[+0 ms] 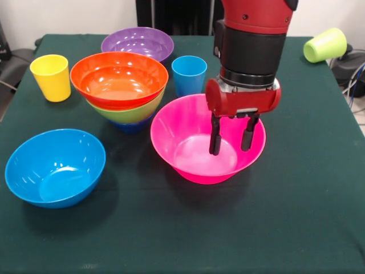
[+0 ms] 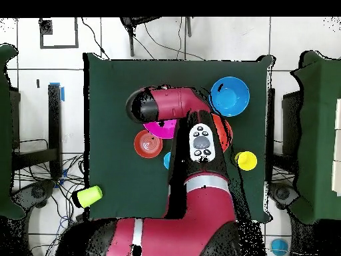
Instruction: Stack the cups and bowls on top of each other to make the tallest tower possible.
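Gripper (image 1: 231, 135): fingers apart, just above the pink bowl (image 1: 188, 149), gripping nothing.
Pink bowl: holds nothing.
Tower (image 1: 122, 91): just beside pink bowl; orange-red bowl nested topmost, empty.
Light blue cup (image 1: 189, 74): behind pink bowl.

No readable writing anywhere: the bowls, cups, green surface (image 1: 319, 217) and red arm (image 1: 254, 34) carry no legible words, brands, numbers or signs.
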